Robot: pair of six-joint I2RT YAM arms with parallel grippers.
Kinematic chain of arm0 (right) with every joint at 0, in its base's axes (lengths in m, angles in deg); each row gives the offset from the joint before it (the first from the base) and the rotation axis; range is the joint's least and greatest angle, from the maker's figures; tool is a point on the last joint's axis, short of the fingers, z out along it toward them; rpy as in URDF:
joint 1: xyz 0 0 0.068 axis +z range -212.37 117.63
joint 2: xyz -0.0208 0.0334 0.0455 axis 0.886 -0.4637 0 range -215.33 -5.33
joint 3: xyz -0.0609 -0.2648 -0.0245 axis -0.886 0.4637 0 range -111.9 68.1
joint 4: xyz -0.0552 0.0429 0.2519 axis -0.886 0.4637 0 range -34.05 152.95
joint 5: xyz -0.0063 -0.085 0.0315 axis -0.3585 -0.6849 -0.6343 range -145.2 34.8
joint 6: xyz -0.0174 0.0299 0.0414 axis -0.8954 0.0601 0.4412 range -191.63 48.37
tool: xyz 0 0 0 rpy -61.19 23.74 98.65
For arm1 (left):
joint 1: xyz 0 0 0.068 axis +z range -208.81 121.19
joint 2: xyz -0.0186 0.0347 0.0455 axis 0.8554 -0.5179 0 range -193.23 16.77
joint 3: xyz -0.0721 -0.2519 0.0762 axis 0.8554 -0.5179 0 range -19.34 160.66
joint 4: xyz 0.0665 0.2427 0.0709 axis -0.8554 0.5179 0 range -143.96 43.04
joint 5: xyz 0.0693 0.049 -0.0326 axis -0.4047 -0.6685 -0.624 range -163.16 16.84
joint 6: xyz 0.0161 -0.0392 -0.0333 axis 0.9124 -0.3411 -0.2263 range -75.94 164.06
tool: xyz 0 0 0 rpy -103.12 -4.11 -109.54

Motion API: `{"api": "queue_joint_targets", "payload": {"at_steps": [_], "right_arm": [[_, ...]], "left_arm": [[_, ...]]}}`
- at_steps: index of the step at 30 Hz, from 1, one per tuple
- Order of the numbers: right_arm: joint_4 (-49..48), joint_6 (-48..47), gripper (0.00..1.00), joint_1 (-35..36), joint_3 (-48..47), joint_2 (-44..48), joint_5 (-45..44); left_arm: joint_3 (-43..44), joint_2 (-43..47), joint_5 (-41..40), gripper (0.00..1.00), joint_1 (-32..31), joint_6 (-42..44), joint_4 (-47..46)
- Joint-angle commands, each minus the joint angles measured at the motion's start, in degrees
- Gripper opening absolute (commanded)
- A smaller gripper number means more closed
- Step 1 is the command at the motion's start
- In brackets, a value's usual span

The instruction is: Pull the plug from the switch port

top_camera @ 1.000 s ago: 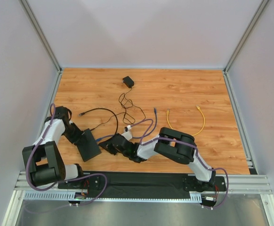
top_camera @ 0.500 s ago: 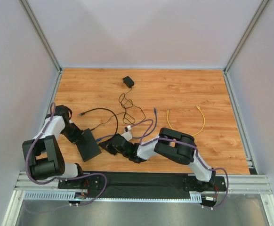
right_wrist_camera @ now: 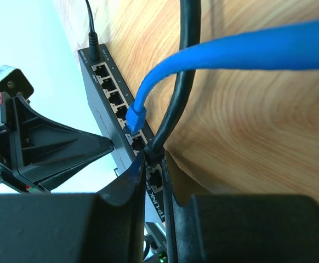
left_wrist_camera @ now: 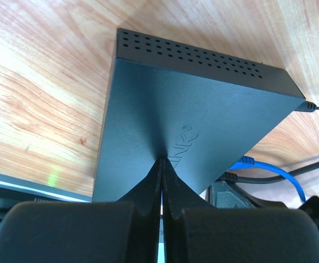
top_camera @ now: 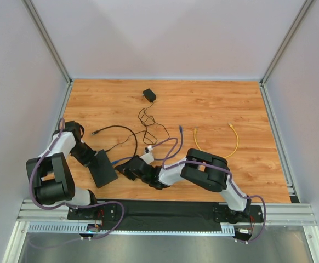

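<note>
Your right gripper (right_wrist_camera: 155, 156) is clamped on the black plug (right_wrist_camera: 156, 143) at the port row of the switch (right_wrist_camera: 111, 97), near the blue plug (right_wrist_camera: 135, 116). Your left gripper (left_wrist_camera: 162, 160) has its fingers pressed together, tips resting on the switch's top face. The switch lies flat between both grippers, its long axis running far-to-near and its ports facing the right gripper.

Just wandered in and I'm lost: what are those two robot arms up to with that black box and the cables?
They are working to unplug a cable from a network switch. The left pincer, closed, rests its tips on the switch's flat top, seemingly to hold it down. The right pincer is pinched on the black plug in one socket, near a blue cable plugged in two sockets along. The black plug is not yet out.
</note>
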Motion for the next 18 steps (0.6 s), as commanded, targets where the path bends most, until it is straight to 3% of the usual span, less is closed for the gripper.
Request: {"api": "queue_joint_targets", "payload": {"at_steps": [1,9,18], "right_arm": [[2.69,-3.43,0.0,-0.23,2.16,1.24,-5.53],[-7.43,-2.28,0.0,-2.51,8.05,1.95,-3.34],[-5.42,-12.38,0.0,-1.64,10.96,8.09,-2.02]], "left_arm": [[-3.15,-3.45,-12.78,0.0,0.15,0.18,-2.7],[-2.89,-3.89,-14.63,0.0,-0.2,-0.17,-2.09],[-2.36,-0.39,-14.19,0.0,-2.66,-0.17,-1.21]]}}
